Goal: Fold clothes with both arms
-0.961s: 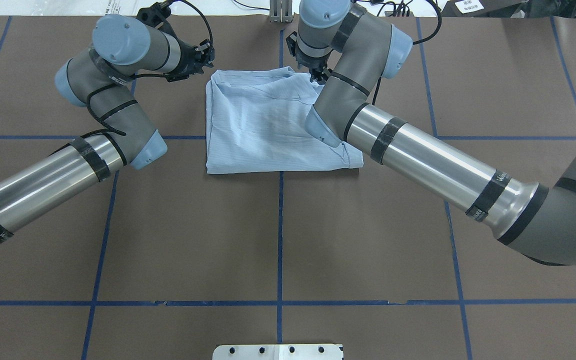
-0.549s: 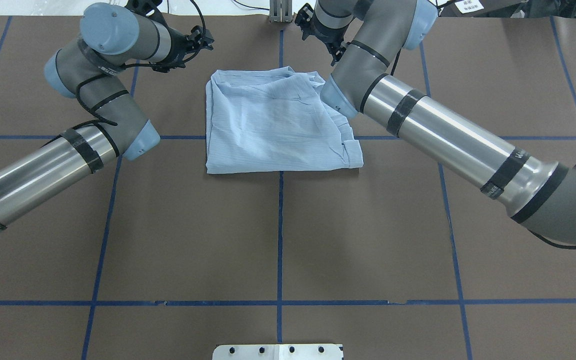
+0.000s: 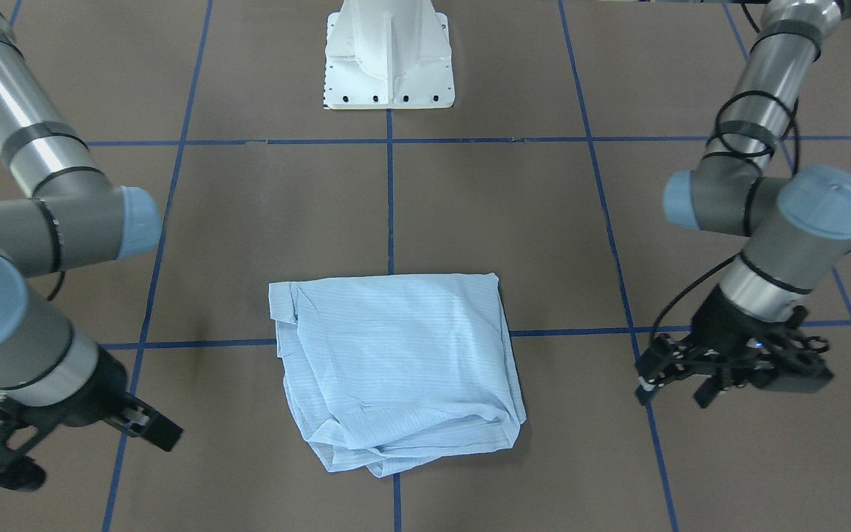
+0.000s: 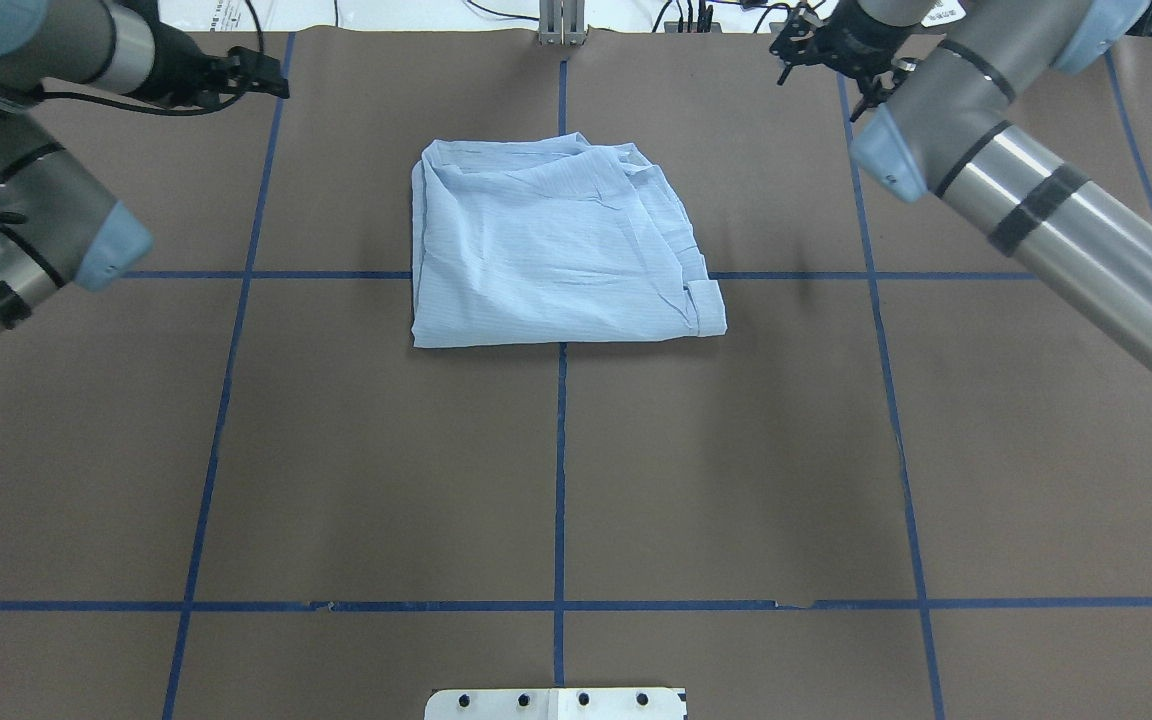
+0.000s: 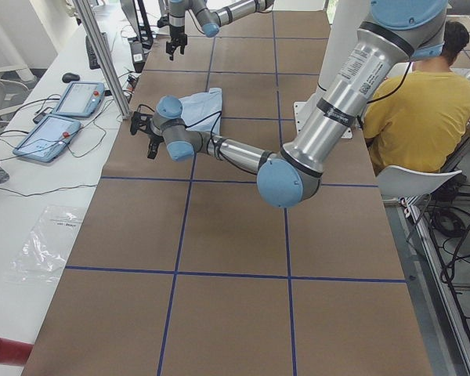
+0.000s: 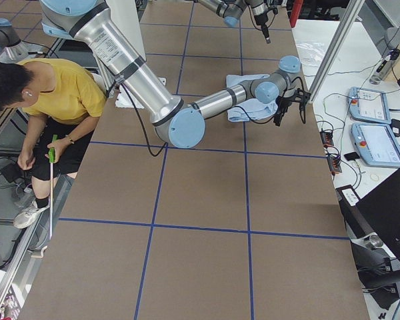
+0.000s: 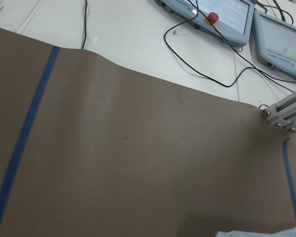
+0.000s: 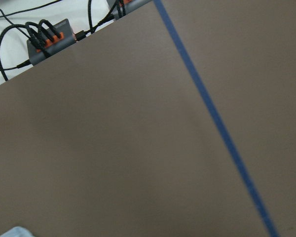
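Observation:
The light-blue shirt [image 4: 556, 250] lies folded into a rough square on the brown table, also shown in the front-facing view [image 3: 396, 362]. My left gripper [image 4: 261, 75] hovers far to the shirt's left near the table's far edge, apart from it. In the front-facing view it [image 3: 721, 384] looks open and empty. My right gripper [image 4: 826, 65] is far to the shirt's right near the far edge. In the front-facing view it [image 3: 74, 454] is spread open and empty. The wrist views show bare table and a shirt corner [image 7: 259, 233] [image 8: 15, 232].
Blue tape lines [image 4: 561, 450] grid the brown table cover. The white pedestal base [image 3: 388, 66] stands at the robot's side. Teach pendants [image 7: 222, 15] and cables lie beyond the far edge. A person in yellow [image 5: 423, 102] sits beside the table.
Both arms have swung outward and away from the shirt. The right gripper has left the shirt's far right corner. The shirt lies still and folded.

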